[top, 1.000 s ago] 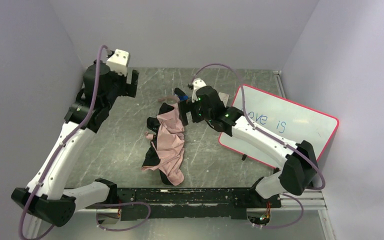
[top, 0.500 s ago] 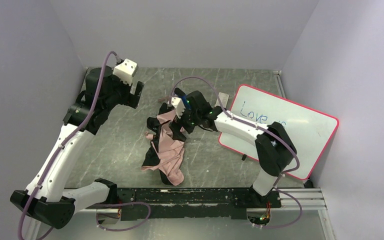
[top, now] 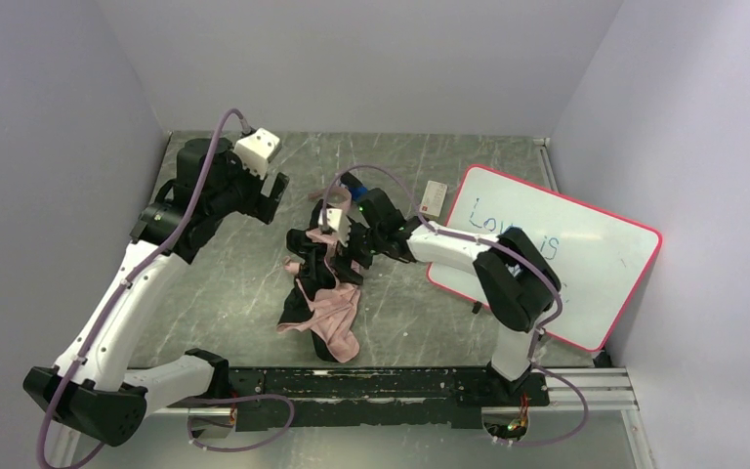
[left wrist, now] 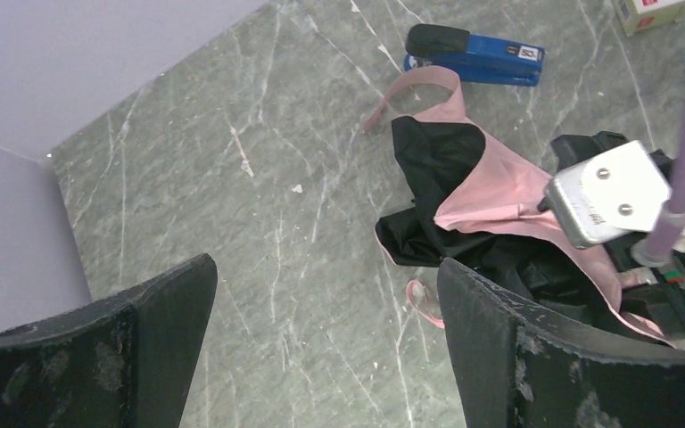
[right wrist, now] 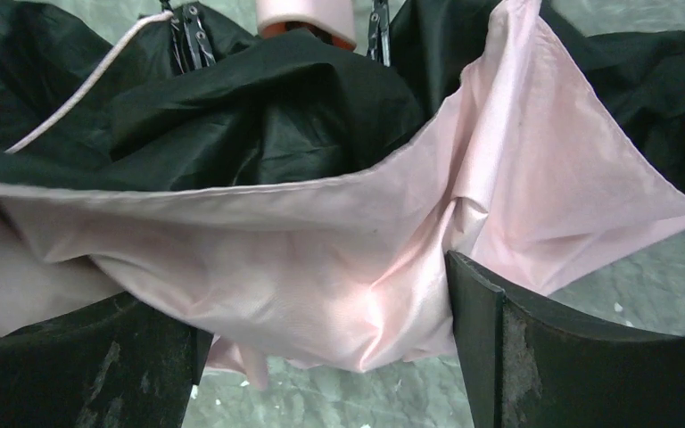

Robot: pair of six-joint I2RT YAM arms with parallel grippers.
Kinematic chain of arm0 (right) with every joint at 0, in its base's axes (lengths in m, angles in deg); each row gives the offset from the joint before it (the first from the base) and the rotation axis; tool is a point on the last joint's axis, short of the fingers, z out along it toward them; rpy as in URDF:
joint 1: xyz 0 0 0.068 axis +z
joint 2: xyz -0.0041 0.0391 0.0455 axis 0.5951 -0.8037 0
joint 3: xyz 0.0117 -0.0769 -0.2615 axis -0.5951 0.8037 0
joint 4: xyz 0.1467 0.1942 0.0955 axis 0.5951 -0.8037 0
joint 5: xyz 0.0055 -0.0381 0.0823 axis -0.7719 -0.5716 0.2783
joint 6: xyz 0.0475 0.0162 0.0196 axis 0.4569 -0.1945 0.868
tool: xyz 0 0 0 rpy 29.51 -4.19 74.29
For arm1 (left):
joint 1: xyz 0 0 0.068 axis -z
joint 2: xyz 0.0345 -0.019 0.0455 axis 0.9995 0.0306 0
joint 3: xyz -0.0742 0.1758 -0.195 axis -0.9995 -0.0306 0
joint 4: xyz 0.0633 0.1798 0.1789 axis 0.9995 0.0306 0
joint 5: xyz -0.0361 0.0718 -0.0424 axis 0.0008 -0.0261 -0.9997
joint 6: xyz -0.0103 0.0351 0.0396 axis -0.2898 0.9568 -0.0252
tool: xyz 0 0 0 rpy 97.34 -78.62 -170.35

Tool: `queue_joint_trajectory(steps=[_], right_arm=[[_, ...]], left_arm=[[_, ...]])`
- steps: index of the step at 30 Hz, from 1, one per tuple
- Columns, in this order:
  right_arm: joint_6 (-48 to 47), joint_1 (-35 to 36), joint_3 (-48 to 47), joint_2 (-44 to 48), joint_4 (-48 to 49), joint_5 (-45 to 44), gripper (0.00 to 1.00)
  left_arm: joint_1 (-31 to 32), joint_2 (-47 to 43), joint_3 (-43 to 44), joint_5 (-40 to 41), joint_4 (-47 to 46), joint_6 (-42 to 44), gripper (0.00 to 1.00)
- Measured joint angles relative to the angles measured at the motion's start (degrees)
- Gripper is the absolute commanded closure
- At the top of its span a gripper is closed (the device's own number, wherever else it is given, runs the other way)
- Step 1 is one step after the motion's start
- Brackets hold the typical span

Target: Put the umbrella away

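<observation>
Grey-green marbled table (top: 225, 283), pale veins and scuffs all over. Blue-and-black stapler (left wrist: 474, 55) lies flat toward the far edge, closed, with a small white label at one end. Small pale box (top: 434, 197) with red print sits to its right, apart from it. Whiteboard (top: 557, 244) with red-pink frame on the right side, skewed to the table edges; blue handwriting reads "Love is". Plain lilac-grey walls (top: 371, 59) on three sides

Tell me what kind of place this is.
Probably a robot lab test cell: a grey stone-look tabletop boxed in by plain pale walls, with staged props like a whiteboard and a stapler.
</observation>
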Motion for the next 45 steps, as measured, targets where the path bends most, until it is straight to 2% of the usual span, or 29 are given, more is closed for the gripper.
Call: queue_joint_trajectory(steps=[11,15,17,19,24,29,36,45], right_arm=[[-6.7,2.8,-1.4,-7.0,-0.7,-2.0,0.11],[-8.1,3.4,-1.6,-7.5,-1.2,-3.1,0.27],[-8.4,3.6,-1.6,-7.5,-1.5,-3.3,0.44],[-8.7,3.9,-1.6,-7.5,-1.5,-3.7,0.57],[-9.2,5.3,0.6,-6.1,1.0,-6.3,0.70],[-9.8,8.6,5.4,-3.1,6.4,-13.4,0.86],[-11.3,15.1,12.6,-0.2,16.2,-27.3,0.89],[-13.3,26.2,24.5,1.2,35.1,-48.2,0.88]], left_arm=[[0.0,0.0,-2.0,-4.9,1.1,1.8,0.04],[0.0,-0.1,-2.6,-5.8,1.2,2.3,0.04],[0.0,-0.1,-3.1,-6.3,1.2,2.4,0.04],[0.0,-0.1,-3.4,-6.8,1.2,2.4,0.03],[0.0,-0.2,-4.0,-8.0,1.3,2.6,0.03],[-0.3,-0.7,-5.5,-10.4,1.2,2.4,0.04],[-2.1,-0.7,-5.8,-16.6,1.2,2.2,0.04],[-3.0,-0.2,-9.8,-25.3,1.6,6.3,0.03]])
